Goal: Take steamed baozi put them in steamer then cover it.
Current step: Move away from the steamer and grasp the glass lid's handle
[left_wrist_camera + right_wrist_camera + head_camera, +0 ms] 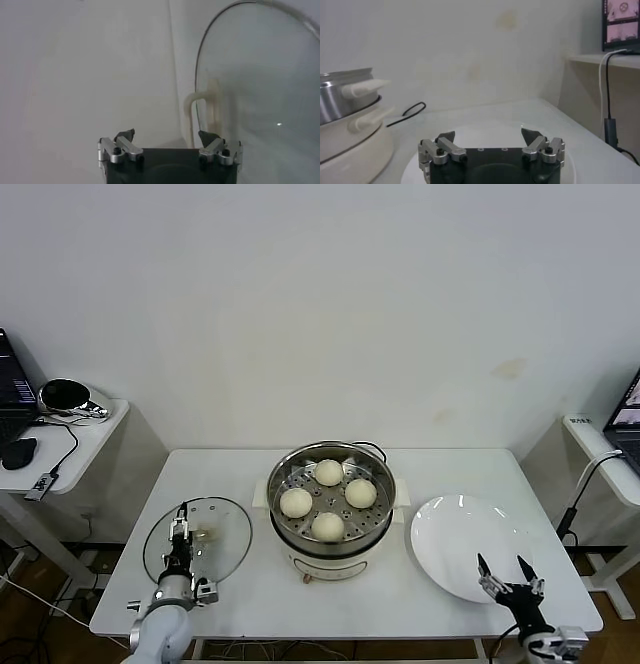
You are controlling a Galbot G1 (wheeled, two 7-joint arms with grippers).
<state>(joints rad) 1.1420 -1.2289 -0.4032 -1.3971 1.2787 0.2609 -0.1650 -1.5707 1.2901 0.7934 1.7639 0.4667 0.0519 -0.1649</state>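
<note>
White counter (240,474) before a plain pale wall, seen from the head. At its middle, steamer (331,509) with all four steamed baozi (328,472) on the perforated tray, uncovered. On the left, glass lid (225,529) flat on the counter, left hand (179,556) over its near part, fingers released, nothing held. On the right, white plate (450,534), bare, with right hand (506,579) over its near rim, also released and holding nothing.

From the left wrist: left hand (167,142) spread wide, lid edge and pale lid handle (202,112) just ahead, not yet grasped.

From the right wrist: right hand (490,142) spread above the plate (470,132), steamer (350,120) off to one side.

Loading apparently finished; covering not yet done. Likely next: grasp lid handle, carry lid onto steamer.
</note>
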